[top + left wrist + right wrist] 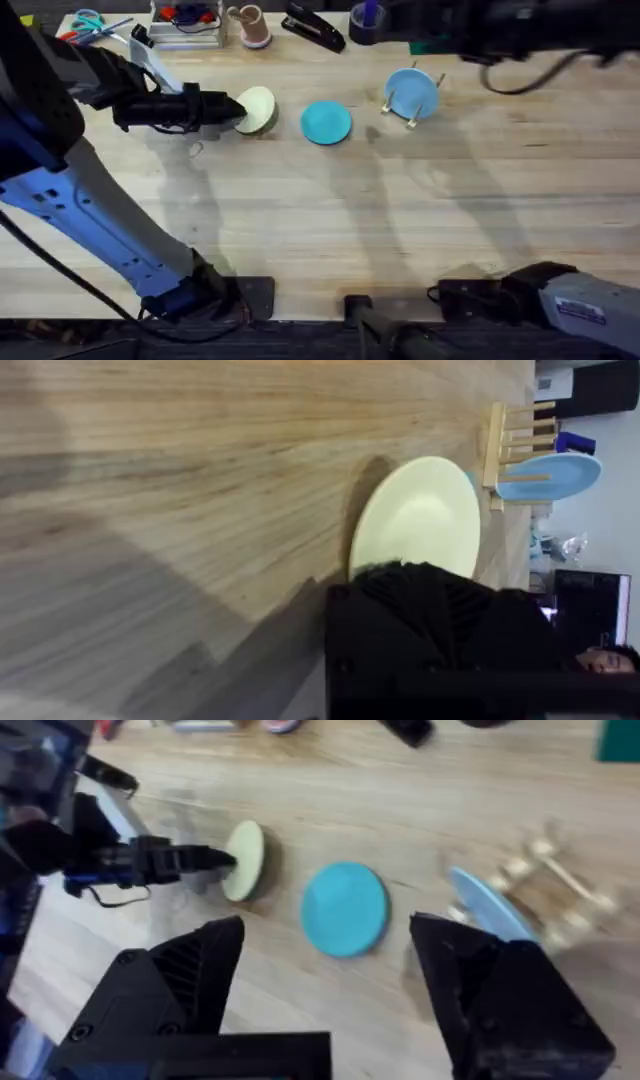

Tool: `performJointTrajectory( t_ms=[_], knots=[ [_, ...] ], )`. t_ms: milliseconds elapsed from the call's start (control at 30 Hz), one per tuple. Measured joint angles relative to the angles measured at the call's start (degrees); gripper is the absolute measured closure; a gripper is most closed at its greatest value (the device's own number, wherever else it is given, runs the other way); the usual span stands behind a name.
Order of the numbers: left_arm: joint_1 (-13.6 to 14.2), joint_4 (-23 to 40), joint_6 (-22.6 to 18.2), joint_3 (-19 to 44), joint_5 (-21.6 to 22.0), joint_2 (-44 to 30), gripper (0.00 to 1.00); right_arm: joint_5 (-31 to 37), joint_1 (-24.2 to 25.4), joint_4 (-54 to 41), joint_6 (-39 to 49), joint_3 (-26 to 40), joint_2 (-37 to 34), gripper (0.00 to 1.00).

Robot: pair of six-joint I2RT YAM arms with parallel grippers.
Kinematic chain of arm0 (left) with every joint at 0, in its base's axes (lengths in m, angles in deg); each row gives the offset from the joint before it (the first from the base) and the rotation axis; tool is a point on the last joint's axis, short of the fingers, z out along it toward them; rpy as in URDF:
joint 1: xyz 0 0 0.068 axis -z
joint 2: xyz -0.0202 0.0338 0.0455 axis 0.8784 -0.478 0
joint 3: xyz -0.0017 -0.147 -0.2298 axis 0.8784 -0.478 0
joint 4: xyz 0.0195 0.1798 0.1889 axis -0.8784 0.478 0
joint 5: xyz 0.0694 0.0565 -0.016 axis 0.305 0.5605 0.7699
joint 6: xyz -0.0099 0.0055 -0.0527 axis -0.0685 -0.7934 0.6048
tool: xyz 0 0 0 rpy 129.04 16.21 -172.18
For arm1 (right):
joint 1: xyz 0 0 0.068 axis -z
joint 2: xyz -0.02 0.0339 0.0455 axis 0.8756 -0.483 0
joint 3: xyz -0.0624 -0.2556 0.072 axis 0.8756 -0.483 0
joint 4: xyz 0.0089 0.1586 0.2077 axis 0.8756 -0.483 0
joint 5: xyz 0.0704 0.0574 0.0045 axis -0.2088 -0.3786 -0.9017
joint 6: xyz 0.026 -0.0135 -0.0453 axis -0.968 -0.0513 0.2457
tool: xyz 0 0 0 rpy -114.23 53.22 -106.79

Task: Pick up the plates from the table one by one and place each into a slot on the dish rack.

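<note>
My left gripper [238,109] is shut on the near rim of the pale yellow plate [260,110], which is tilted up off the table [330,220]. In the left wrist view a black finger [430,610] covers the edge of the yellow plate [415,520]. A turquoise plate [326,122] lies flat to its right. Farther right, the wooden dish rack [412,112] holds a light blue plate [412,90] upright in a slot. My right gripper [335,1010] hangs open high above the table, looking down on the turquoise plate [345,908] and the yellow plate [245,860].
Along the table's back edge sit scissors [85,20], a wire tray of small items [185,25], a cup [250,25], a black stapler [315,30] and a dark blue roll [365,25]. The right arm's dark bulk [520,40] hangs over the back right.
</note>
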Motion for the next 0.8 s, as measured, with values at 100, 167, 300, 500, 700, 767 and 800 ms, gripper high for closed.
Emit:
performJointTrajectory(
  t_ms=[100, 167, 300, 500, 700, 767, 800],
  knots=[
    [0.0, 0.0, 0.0, 0.0, 0.0, 0.0, 0.961, -0.1, -3.1, 5.5, -2.5, 0.0, -4.3, 0.007],
    [0.0, 0.0, 0.0, 0.0, 0.0, 0.0, 0.961, -0.2, -5.0, 9.2, -4.1, 0.0, -7.3, 0.007],
    [0.0, 0.0, 0.0, 0.0, 0.0, 0.0, 0.961, -0.2, -8.3, 15.0, -7.1, 0.0, -13.0, 0.007],
    [0.0, 0.0, 0.0, 0.0, 0.0, 0.0, 0.962, -0.2, -12.1, 21.5, -11.9, 0.0, -20.7, 0.007],
    [0.0, 0.0, 0.0, 0.0, 0.0, 0.0, 0.962, -0.2, -14.4, 26.8, -16.3, 0.0, -25.9, 0.007],
    [0.0, 0.0, 0.0, 0.0, 0.0, 0.0, 0.962, -0.2, -15.0, 28.6, -17.7, 0.0, -27.2, 0.007],
    [0.0, 0.0, 0.0, 0.0, 0.0, 0.0, 0.960, -0.2, -15.3, 29.6, -18.4, 0.0, -27.9, 0.008]
  ],
)
